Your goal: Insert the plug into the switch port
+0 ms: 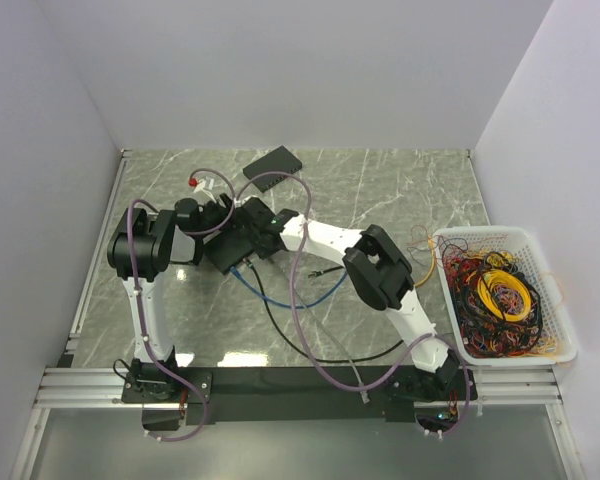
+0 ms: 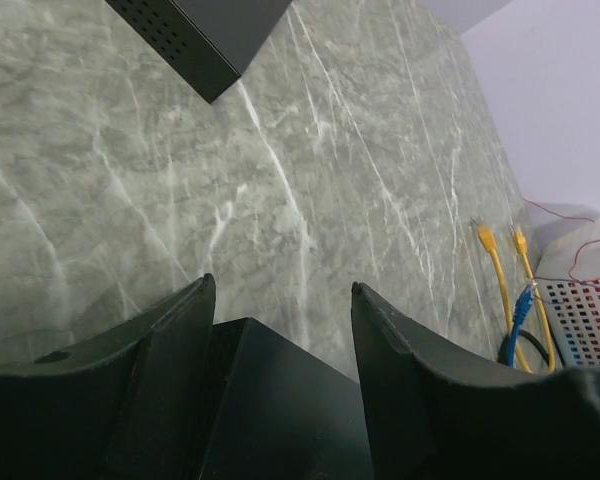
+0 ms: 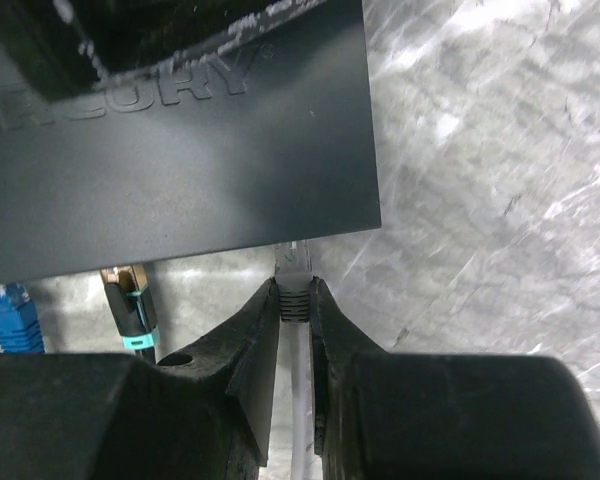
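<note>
The switch [image 3: 180, 150] is a dark-grey box with pale lettering on its top. My right gripper [image 3: 295, 295] is shut on the plug [image 3: 295, 265], a clear tip with a ribbed grey boot on a pale cable. The tip meets the switch's near edge, and the port itself is hidden below that edge. In the left wrist view the switch [image 2: 280, 400] sits between the fingers of my left gripper [image 2: 280, 290], both lying against it. From above, both grippers meet at the switch [image 1: 238, 245], left of centre on the table.
A blue plug [image 3: 5, 315] and a black plug with a teal band [image 3: 130, 305] lie at the same edge of the switch. A flat black slab [image 1: 273, 161] lies behind. Blue [image 1: 280, 290] and black [image 1: 310, 350] cables trail forward. A white basket [image 1: 570, 350] of cables stands at the right.
</note>
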{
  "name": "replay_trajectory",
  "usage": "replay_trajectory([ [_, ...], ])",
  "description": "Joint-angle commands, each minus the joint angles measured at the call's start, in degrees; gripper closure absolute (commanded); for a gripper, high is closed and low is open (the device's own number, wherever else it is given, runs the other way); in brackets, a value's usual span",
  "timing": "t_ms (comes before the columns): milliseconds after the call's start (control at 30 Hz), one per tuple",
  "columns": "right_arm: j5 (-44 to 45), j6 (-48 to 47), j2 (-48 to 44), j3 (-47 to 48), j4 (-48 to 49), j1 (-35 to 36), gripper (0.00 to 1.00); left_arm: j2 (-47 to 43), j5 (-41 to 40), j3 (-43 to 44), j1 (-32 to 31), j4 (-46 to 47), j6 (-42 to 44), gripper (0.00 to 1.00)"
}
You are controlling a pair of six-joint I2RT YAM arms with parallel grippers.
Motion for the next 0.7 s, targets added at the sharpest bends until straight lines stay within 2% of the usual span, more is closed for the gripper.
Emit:
replay_trajectory([
  [0,-0.7,0.1,3.9,10.1,21.3,-0.9,1.0,3.4,10.9,-2.8,-4.8,-10.4,-3.3,0.4],
  [200,-2.3,-0.9,6.5,15.7,22.3,-1.0,1.0,2.9,10.8,-1.7,-5.9,-13.4,-0.9,0.4],
  [567,-4.4,-0.4,13.3,28.4,21.3,-1.3,1.0,3.4,11.9,-1.2,-6.2,-13.7,-0.9,0.41],
  [667,-7.4,0.5,14.9,31.0,21.1,-2.2,1.0,3.4,12.0,-1.6,-6.1,-13.0,-1.5,0.41],
])
